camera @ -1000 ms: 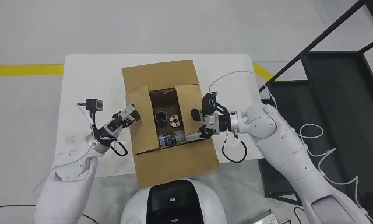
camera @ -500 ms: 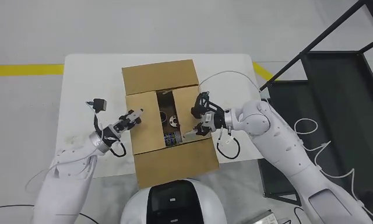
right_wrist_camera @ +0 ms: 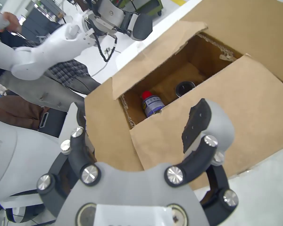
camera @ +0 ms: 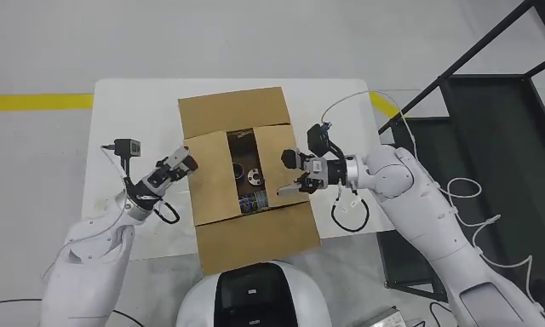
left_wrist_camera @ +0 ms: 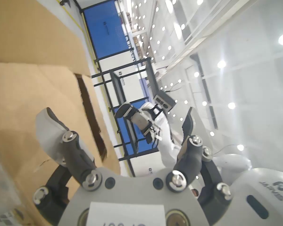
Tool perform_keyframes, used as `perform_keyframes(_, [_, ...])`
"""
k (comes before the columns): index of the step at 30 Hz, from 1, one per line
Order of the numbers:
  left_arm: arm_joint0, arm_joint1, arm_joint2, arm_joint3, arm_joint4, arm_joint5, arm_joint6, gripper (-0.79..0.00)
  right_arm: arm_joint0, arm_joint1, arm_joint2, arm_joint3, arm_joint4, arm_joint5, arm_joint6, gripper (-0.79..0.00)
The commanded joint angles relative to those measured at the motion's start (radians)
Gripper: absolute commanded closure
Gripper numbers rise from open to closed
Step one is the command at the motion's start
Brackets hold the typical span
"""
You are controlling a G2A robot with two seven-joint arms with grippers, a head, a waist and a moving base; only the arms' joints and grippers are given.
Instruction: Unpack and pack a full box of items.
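A brown cardboard box (camera: 230,114) stands open in the middle of the white table (camera: 128,106), its far and near flaps folded outward, its left and right flaps leaning in over the opening. Inside I see a blue spray can with a red cap (right_wrist_camera: 151,103) and a black round item (right_wrist_camera: 184,88); the can (camera: 248,203) lies near the front wall and dark round items (camera: 235,169) sit mid-box. My left gripper (camera: 184,163) is open just outside the left flap (left_wrist_camera: 37,90), nothing between its fingers (left_wrist_camera: 49,124). My right gripper (camera: 289,175) is open at the right flap (right_wrist_camera: 202,90), its fingers (right_wrist_camera: 200,118) apart over the flap's edge.
A black metal rack (camera: 477,123) stands right of the table. A black cable hangs from the right wrist near the box's right side. Bare table lies left of the box and along its far edge.
The left flap leans further in over the opening than at first, and my left gripper has stayed near it. My right gripper has shifted slightly right and turned at the right flap.
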Motion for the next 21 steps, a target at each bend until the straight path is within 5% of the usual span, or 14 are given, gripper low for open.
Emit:
perform_keyframes(1, [0.009,0.003,-0.024,-0.011,-0.053,0.002,-0.021,-0.785,-0.023,0.017,0.023,-0.002,0.117,-0.002,0.09,-0.785])
perform_keyframes(5, [0.018,0.013,-0.078,-0.013,-0.1,0.012,-0.075,-0.785,-0.063,0.057,0.055,-0.045,0.24,0.081,0.178,-0.785])
perform_keyframes(9, [-0.001,0.014,-0.102,0.023,-0.023,-0.014,0.006,-0.785,-0.077,0.091,0.068,-0.088,0.274,0.109,0.206,-0.785])
perform_keyframes(21, [-0.031,0.011,-0.092,0.062,0.014,-0.049,0.054,-0.785,-0.077,0.091,0.068,-0.088,0.274,0.109,0.206,-0.785])
